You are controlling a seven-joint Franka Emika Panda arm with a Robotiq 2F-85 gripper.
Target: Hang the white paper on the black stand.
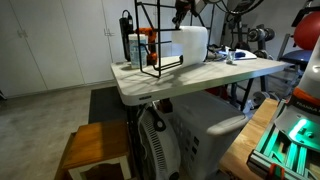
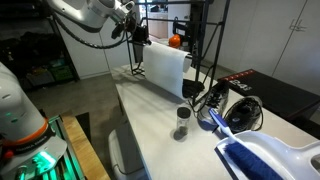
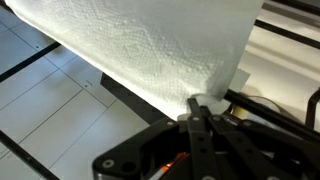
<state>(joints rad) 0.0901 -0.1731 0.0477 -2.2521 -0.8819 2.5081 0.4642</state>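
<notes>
The white paper (image 1: pixel 192 42) hangs as a floppy sheet held up in the air; it also shows in an exterior view (image 2: pixel 165 68) and fills the top of the wrist view (image 3: pixel 150 45). My gripper (image 3: pixel 198 103) is shut on the paper's edge, seen in an exterior view (image 2: pixel 138 33) at the sheet's top corner and in an exterior view (image 1: pixel 181 14) above it. The black stand (image 1: pixel 160 40) is a thin-rod frame on the beige table, with the paper draped over one of its rods. It also stands behind the sheet in an exterior view (image 2: pixel 205 45).
An orange-and-black tool (image 1: pixel 146 40) stands by the stand. A small dark jar (image 2: pixel 182 122), a headset-like black object (image 2: pixel 240 112) and a blue brush with a white dustpan (image 2: pixel 265 155) lie on the table (image 2: pixel 150 130). A wooden stool (image 1: pixel 95 148) stands beside the table.
</notes>
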